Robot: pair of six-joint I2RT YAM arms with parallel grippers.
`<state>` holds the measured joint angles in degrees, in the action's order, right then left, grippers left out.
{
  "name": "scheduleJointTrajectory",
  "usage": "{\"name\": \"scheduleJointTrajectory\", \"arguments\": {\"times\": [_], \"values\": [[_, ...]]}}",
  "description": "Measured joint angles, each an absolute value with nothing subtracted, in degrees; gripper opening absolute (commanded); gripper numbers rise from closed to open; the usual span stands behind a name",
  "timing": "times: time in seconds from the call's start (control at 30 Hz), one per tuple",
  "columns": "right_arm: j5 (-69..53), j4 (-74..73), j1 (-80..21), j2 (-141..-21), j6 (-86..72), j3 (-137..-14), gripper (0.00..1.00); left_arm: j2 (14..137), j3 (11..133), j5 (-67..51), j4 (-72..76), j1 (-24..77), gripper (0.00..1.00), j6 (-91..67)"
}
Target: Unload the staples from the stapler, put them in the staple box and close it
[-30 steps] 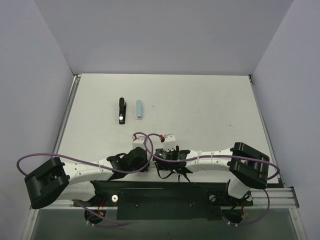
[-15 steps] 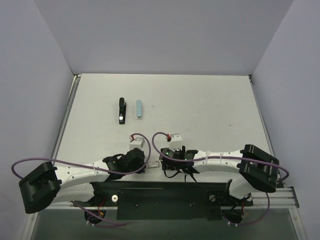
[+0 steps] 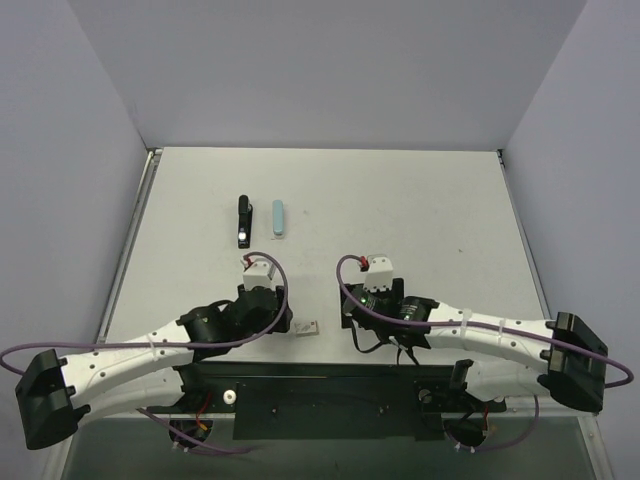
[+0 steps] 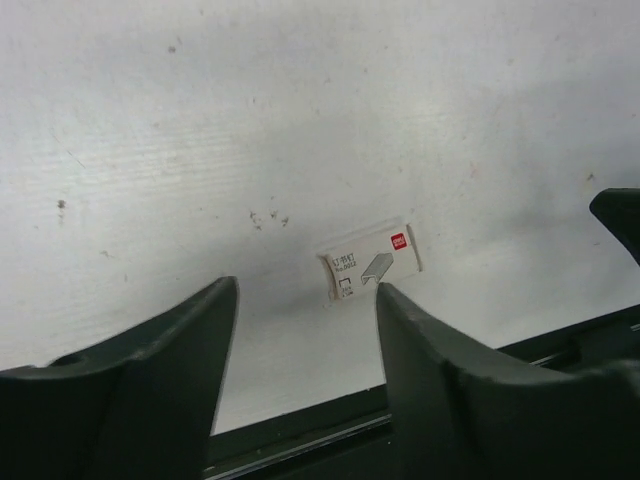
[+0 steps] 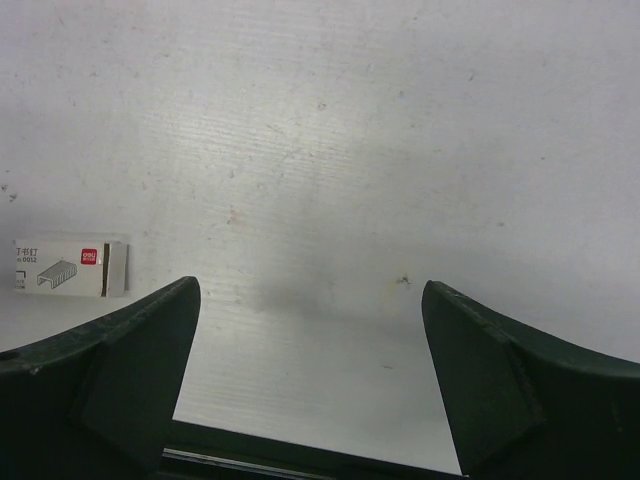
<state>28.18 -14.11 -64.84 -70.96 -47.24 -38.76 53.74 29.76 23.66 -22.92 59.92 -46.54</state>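
Swings out of the centre huddle: elbows flung wide, wrists low over the near tabletop (image 3: 400, 200). Keeps the left claw (image 4: 305, 295) released, a small staple box (image 4: 374, 267) just ahead; right claw (image 5: 310, 300) released too, empty. Leaves the stapler (image 3: 243, 220) untouched, farther up, left of centre, the unloading seemingly done.

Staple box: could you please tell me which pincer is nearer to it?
Left. The staple box lies just beyond the left pincer's open gap, while it sits well off to the side of the right pincer.
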Motion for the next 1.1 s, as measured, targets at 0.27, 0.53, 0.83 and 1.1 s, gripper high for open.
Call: {"name": "scheduleJointTrajectory", "arguments": {"times": [0.27, 0.53, 0.83, 1.1], "values": [[33.9, -21.2, -63.0, -60.0, -45.8, -39.0, 0.98, 46.5, 35.2, 29.3, -28.2, 59.9, 0.87, -44.6], [37.5, -28.4, -61.5, -53.1, -42.8, -42.9, 1.0, 45.6, 39.9, 34.8, -30.6, 59.9, 0.87, -40.8], [40.4, -34.3, -61.5, -51.0, -41.7, -48.1, 1.0, 46.0, 42.5, 41.3, -30.8, 59.9, 0.89, -37.1], [42.8, -37.2, -61.5, -47.9, -39.5, -50.7, 1.0, 45.3, 44.6, 39.5, -29.0, 59.9, 0.9, -32.2]]}}
